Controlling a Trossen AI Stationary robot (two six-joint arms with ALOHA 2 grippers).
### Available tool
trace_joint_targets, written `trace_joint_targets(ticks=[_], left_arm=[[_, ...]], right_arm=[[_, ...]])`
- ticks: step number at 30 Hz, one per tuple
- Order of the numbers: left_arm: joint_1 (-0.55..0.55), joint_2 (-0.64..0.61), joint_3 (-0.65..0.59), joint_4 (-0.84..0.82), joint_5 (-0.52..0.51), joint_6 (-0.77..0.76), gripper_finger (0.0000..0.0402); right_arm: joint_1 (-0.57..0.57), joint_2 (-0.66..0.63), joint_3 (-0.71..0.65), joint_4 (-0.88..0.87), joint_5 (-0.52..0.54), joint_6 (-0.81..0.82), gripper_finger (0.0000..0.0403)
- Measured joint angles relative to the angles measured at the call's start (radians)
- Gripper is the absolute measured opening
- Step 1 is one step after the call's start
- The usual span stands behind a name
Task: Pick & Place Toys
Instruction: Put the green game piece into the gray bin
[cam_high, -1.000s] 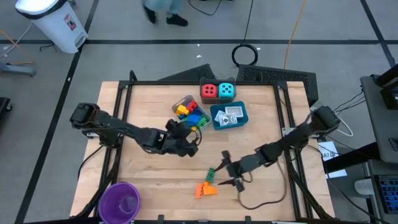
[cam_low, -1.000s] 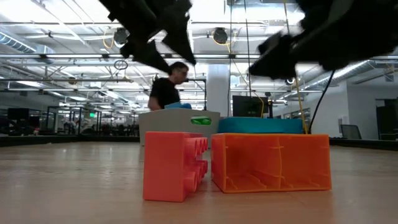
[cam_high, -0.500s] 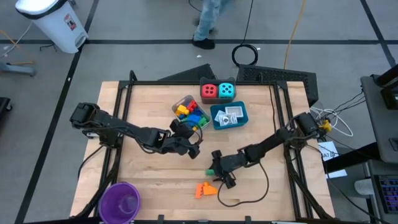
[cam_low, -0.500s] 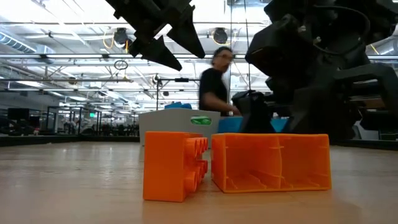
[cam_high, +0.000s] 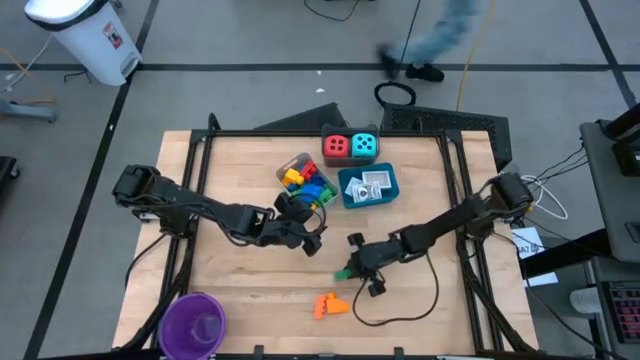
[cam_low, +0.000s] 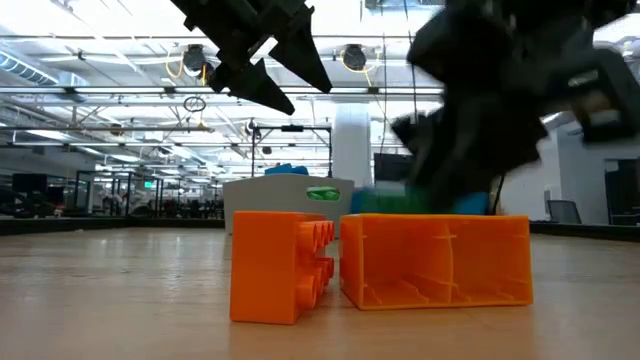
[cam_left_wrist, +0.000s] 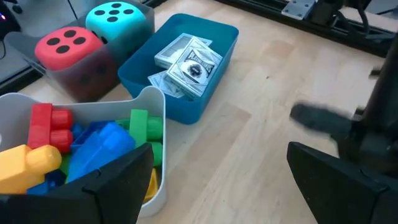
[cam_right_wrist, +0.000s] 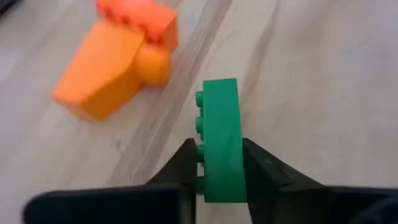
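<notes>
Though clamped, green brick (cam_right_wrist: 221, 140) between right end effector (cam_right_wrist: 217, 171) fingers.

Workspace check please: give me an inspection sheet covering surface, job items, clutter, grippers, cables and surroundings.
Surface: wooden table, level, framed by dark rails.
Job's things: green brick clamped in the right gripper; orange bricks loose on the table; mixed bricks in the clear tray; white packets in the blue tray; red die and cyan die at the far edge.
Clutter: purple cup at the near left corner.
Grippers: left gripper open beside the clear tray; right gripper shut on the green brick.
Cables: black cable trailing across the table under the right arm.
Surroundings: a person passing beyond the table; white bin.
</notes>
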Motion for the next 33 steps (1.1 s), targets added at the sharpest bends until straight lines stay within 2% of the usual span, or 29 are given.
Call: trace_joint_targets(ticks=[2, 7, 11, 17, 23, 33], left_arm=[[0.000, 0.000, 0.000, 0.003, 0.000, -0.016, 0.0374], [0.000, 0.013, 0.000, 0.047, 0.019, -0.095, 0.0374], [0.000, 0.053, 0.000, 0.172, 0.087, -0.068, 0.0374], [0.000, 0.150, -0.001, 0.390, 0.237, 0.084, 0.0374], [0.000, 0.216, -0.002, 0.576, 0.259, 0.163, 0.0374], [-0.008, 0.221, 0.000, 0.580, 0.258, 0.216, 0.0374]], right_arm=[[0.003, -0.062, 0.000, -0.044, 0.033, -0.002, 0.0039], [0.030, -0.222, -0.017, -0.141, 0.140, 0.001, 0.0039], [0.052, -0.346, -0.082, -0.141, 0.217, 0.005, 0.0039], [0.053, -0.475, -0.210, 0.004, 0.216, 0.024, 0.0045], [0.042, -0.547, -0.278, 0.039, 0.212, 0.003, 0.0042], [0.042, -0.594, -0.291, 0.047, 0.210, 0.008, 0.0044]])
